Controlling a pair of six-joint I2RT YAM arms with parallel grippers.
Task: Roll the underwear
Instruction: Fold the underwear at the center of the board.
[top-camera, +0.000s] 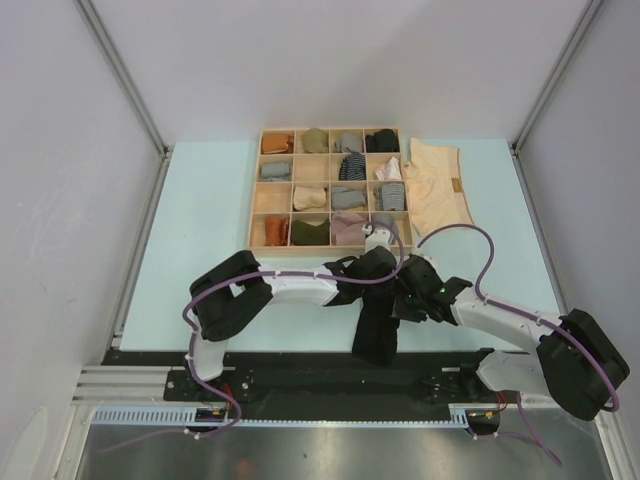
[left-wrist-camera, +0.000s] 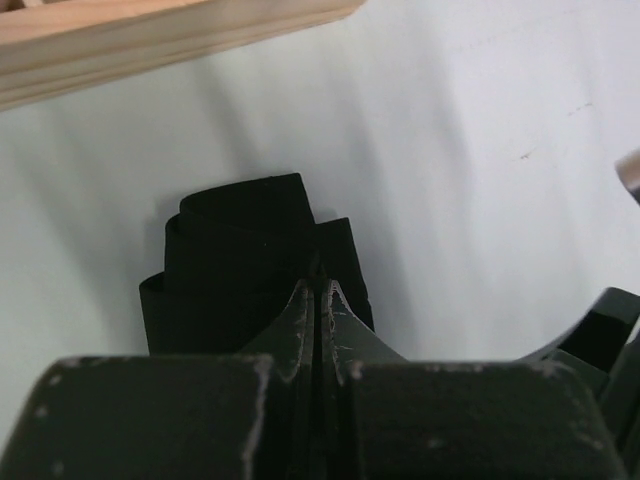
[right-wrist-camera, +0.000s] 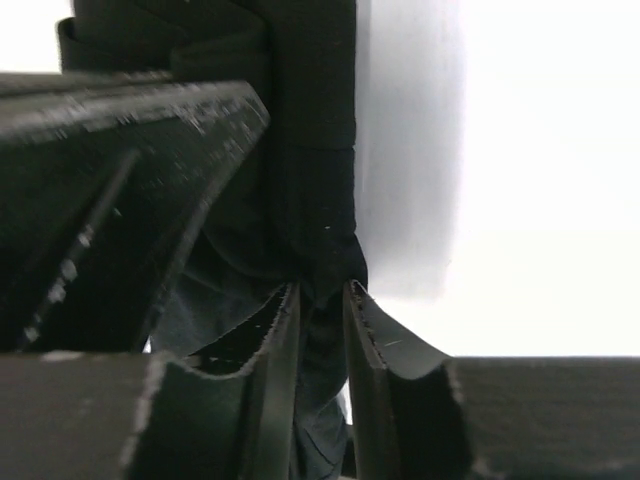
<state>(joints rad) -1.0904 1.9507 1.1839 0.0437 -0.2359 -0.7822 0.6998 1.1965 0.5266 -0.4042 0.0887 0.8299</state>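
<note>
The black underwear (top-camera: 375, 335) lies as a folded strip on the table at the near middle, between the two arms. My left gripper (top-camera: 372, 268) is shut on its far end; in the left wrist view the folded layers (left-wrist-camera: 240, 250) lie just past the closed tips (left-wrist-camera: 320, 285). My right gripper (top-camera: 410, 290) is shut on the same black cloth (right-wrist-camera: 310, 150), which is pinched between its fingers (right-wrist-camera: 322, 290). The pale cream underwear (top-camera: 438, 185) lies flat to the right of the tray. Rust-orange cloth (top-camera: 277, 143) sits in the tray's far left compartment.
A wooden tray (top-camera: 256, 200) with several compartments of small cloth bundles stands just beyond the grippers; its edge (left-wrist-camera: 150, 30) shows in the left wrist view. The left gripper's body (right-wrist-camera: 120, 180) fills the left of the right wrist view. White walls surround the table.
</note>
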